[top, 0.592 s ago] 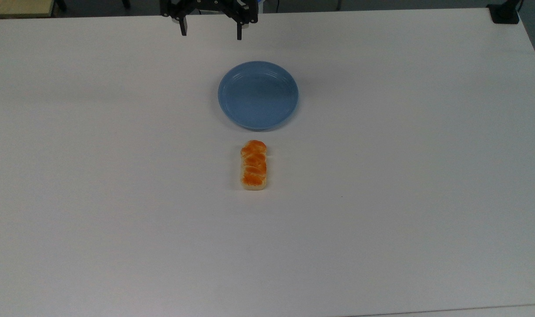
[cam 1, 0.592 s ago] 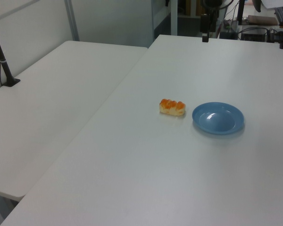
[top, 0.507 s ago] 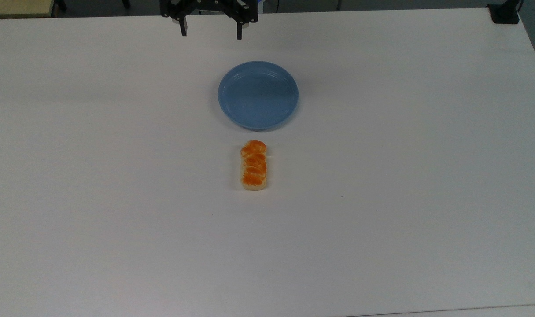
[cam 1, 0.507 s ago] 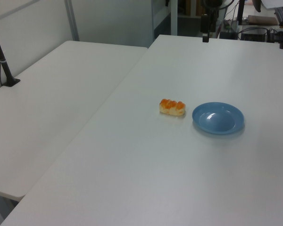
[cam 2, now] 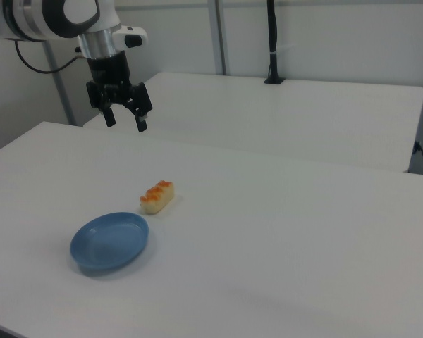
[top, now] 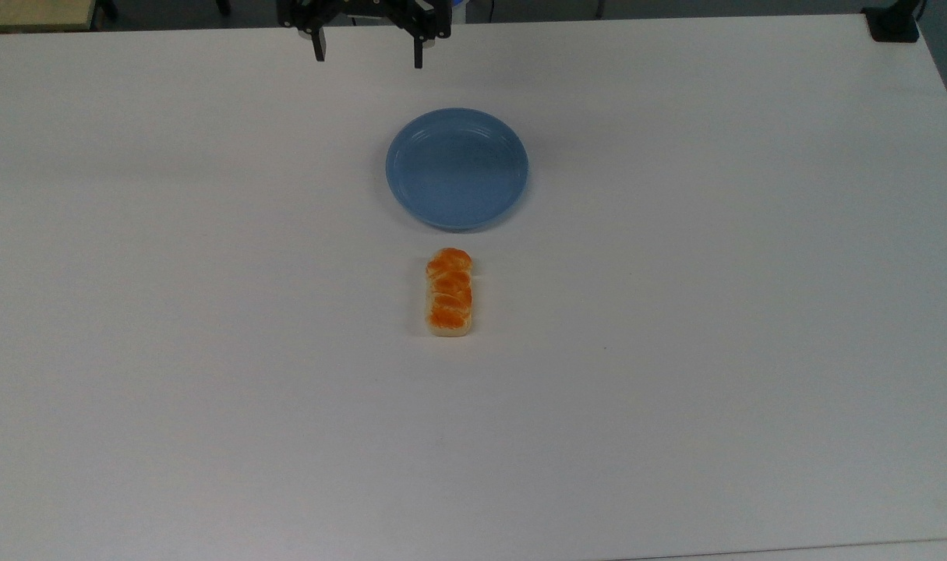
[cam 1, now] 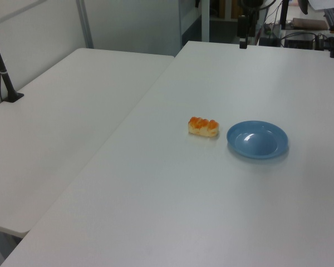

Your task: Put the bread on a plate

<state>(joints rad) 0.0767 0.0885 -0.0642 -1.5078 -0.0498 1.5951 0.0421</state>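
The white surface (top: 676,389) carries two things, both near its middle. In the left view and the right view a second white table (cam 1: 61,122) stands alongside it, with a dark pole (cam 2: 273,42) rising from a small base on that table.

The robot arm (cam 2: 63,17), white with black joints, hangs above the surface's far edge in the right view's upper left. Its black claw (cam 2: 125,121) points downward, well above the surface and well apart from both things. In the top view the claw (top: 367,56) sits at the upper edge, above and to the left of the plate. Its two fingers (top: 318,48) stand spread wide apart with nothing between them.

The blue plate (top: 457,168) is round and shallow with a raised rim and faint rings inside, and it lies flat on the surface with nothing in it.

The bread (top: 450,291) is a small elongated loaf with a glossy orange-brown segmented top and pale cream sides. It lies on the surface just below the plate in the top view, close to the rim but not touching it, its long axis pointing toward the plate. In the left view the bread (cam 1: 203,126) lies to the left of the plate (cam 1: 258,140); in the right view the bread (cam 2: 157,196) lies above and to the right of the plate (cam 2: 110,242).
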